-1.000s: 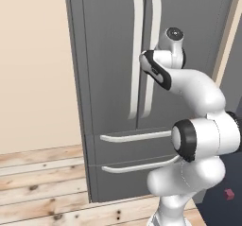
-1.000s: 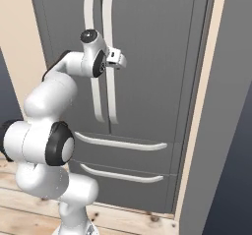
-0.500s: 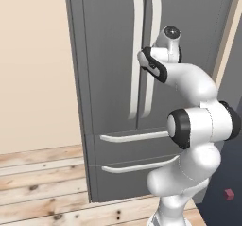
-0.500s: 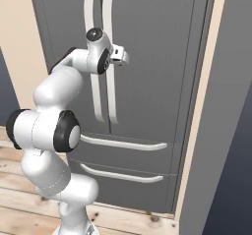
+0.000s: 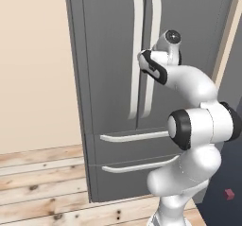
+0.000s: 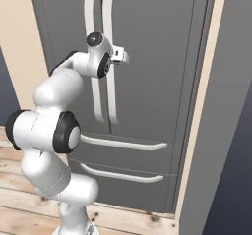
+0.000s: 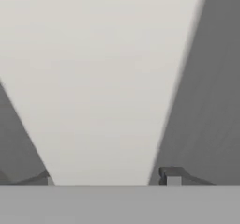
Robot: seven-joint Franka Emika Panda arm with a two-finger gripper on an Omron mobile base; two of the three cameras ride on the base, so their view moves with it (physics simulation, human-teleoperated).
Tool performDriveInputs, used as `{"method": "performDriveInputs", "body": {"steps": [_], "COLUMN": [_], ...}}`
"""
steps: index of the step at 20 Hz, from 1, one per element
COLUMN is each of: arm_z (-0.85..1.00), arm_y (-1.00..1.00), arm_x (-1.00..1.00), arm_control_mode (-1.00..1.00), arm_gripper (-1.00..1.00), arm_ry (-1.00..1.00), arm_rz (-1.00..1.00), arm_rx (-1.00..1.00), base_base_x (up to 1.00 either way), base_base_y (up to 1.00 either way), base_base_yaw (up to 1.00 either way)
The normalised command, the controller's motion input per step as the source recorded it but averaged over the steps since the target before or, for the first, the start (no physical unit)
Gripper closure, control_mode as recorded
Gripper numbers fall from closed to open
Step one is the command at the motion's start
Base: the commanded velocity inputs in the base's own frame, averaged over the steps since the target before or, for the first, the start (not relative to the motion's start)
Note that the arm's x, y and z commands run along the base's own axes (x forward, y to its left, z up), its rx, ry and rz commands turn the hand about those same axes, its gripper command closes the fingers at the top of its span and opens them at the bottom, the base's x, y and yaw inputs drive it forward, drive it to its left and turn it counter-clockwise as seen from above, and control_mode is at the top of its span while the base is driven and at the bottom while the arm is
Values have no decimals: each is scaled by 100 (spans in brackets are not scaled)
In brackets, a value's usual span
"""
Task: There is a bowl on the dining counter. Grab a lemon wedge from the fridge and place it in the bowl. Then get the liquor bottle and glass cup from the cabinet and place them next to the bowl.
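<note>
Gripper [image 6: 119, 56] nearer the fridge [image 5: 108, 55], pale handle [image 7: 98, 82] between fingertips

floor [image 5: 38, 182]: pale wood planks with dark knots | wall [image 5: 33, 64]: plain beige, left of the appliance | trim [image 6: 204, 106]: beige upright strip on its right | panel [image 6: 231, 131]: dark grey, further right

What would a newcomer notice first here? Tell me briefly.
The tall dark grey fridge with both doors shut fills the middle of both base views. The white arm reaches up to it, its end effector at the right door's pale curved handle, which the hand view shows between the fingertips.
</note>
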Motion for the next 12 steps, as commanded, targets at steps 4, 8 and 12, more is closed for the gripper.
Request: {"method": "performDriveInputs", "body": {"steps": [4, 8, 12], "arm_z": [-9, -2, 4], "arm_y": [1, -16, -59], "arm_x": [2, -17, -90], "arm_control_mode": [-100, -100, -100], "arm_gripper": [100, 100, 100], "arm_ry": [8, 10, 4], "arm_rz": [-6, -11, -14], "arm_rx": [-1, 0, 0], "base_base_x": [0, 0, 0], "base_base_y": [0, 0, 0], "base_base_yaw": [0, 0, 0]}}
